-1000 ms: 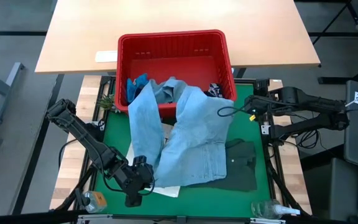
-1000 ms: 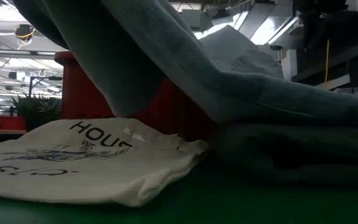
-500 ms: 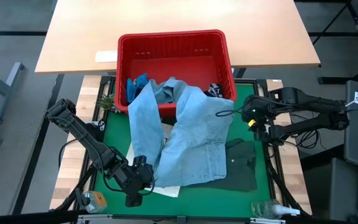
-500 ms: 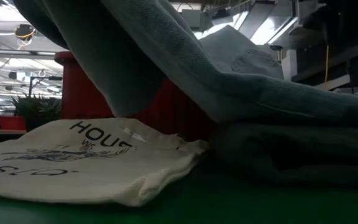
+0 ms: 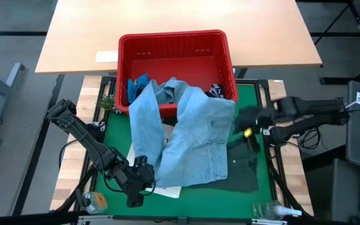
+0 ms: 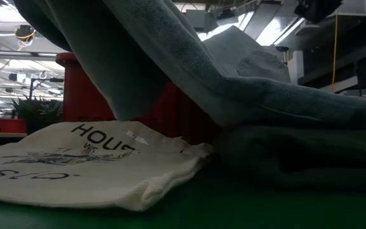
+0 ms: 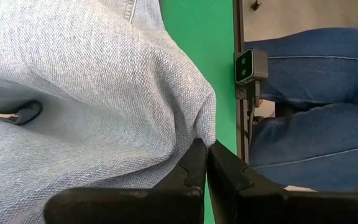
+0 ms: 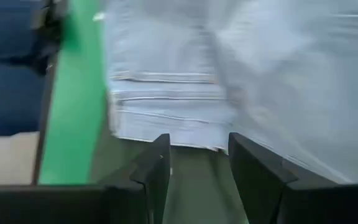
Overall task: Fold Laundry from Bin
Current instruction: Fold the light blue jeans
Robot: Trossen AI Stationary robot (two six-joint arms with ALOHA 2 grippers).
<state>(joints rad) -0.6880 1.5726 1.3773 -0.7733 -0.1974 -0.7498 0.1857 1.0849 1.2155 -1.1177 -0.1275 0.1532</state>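
Denim, soft and floppy: the light blue shirt (image 5: pixel 192 144) spills from the red bin (image 5: pixel 174 47) onto the green mat, its near hem pinched in the left gripper (image 7: pixel 205 163). It will sag and drag rather than slide, so corners and hems look like the best holds. Farther off, the right gripper (image 8: pixel 197 162), fingers spread and empty, hovers at the shirt's far edge above the dark green garment (image 5: pixel 245 169).

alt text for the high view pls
A light blue denim shirt drapes from the red bin onto the green mat, partly covering a dark green garment. The left gripper sits at the shirt's near edge; the right gripper is beside the shirt's right side.
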